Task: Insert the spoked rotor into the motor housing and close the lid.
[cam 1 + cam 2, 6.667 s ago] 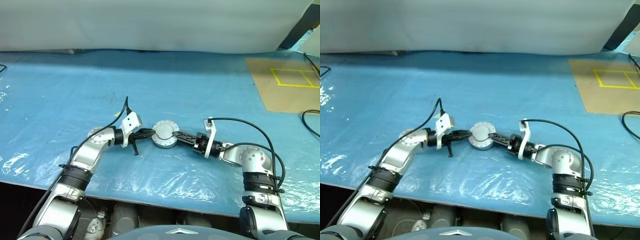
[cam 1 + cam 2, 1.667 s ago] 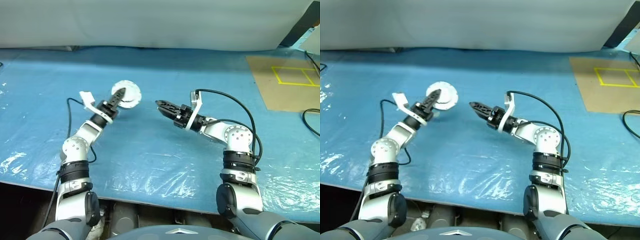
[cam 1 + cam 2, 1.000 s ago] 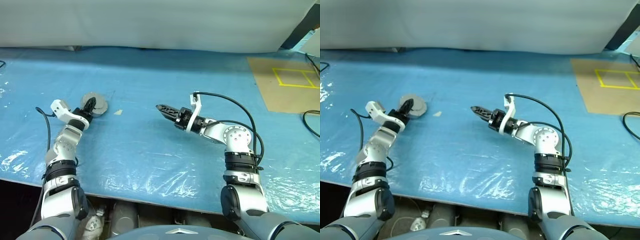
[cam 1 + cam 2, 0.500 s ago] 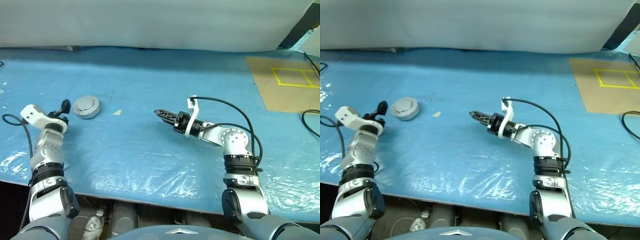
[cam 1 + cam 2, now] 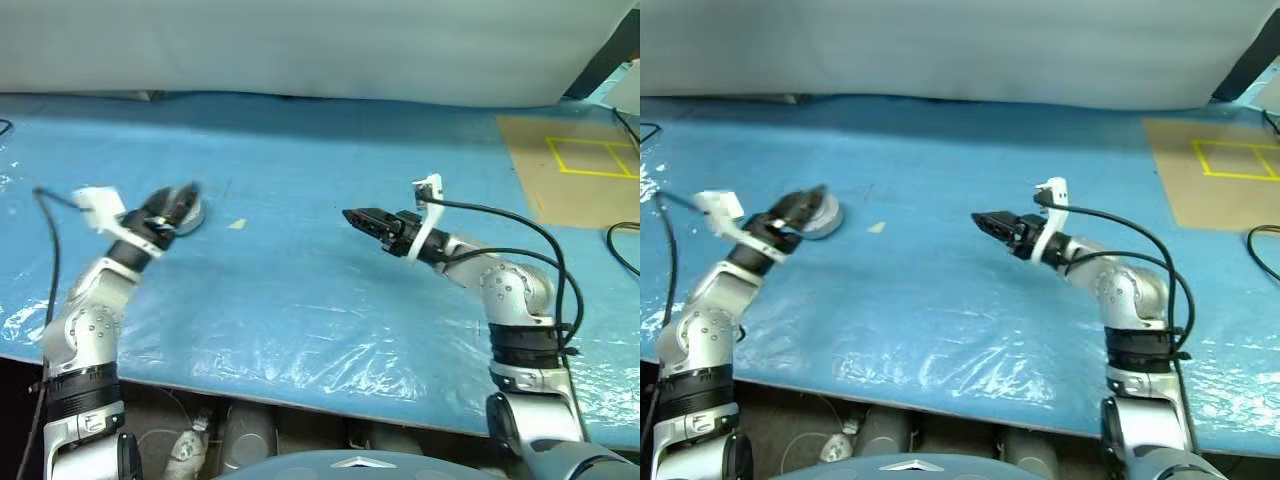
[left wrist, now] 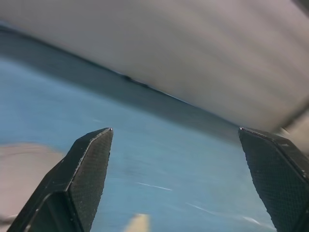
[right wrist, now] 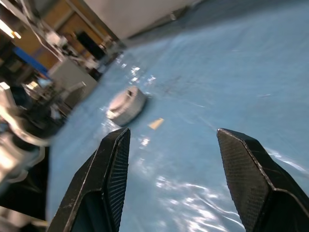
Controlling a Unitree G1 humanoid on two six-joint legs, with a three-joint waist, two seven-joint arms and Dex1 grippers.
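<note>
The motor housing [image 7: 126, 105] stands on the blue table at the left, a short round silver-grey cup. The lid [image 7: 123, 98] covers its top, smooth pale face up. The spoked rotor is hidden. My left gripper [image 5: 178, 204] hovers, blurred, high above the housing's [image 5: 828, 222] near-left side. Its fingers [image 6: 89, 164] are spread wide, with nothing between them. My right gripper [image 5: 352, 214] hangs over the middle of the table, well to the right of the housing and pointing toward it. It is open and empty, as the right wrist view shows between its fingers [image 7: 113, 164].
A small tan scrap [image 5: 236, 224] lies on the sheet right of the housing. A brown board with yellow tape squares [image 5: 580, 165] lies at the far right, with a black cable [image 5: 622, 248] near it. A pale wall backs the table.
My left gripper let go of the housing at the table's left and opened, pulled away left, then swung up and right to high above it. My right gripper drifted right and rolled.
</note>
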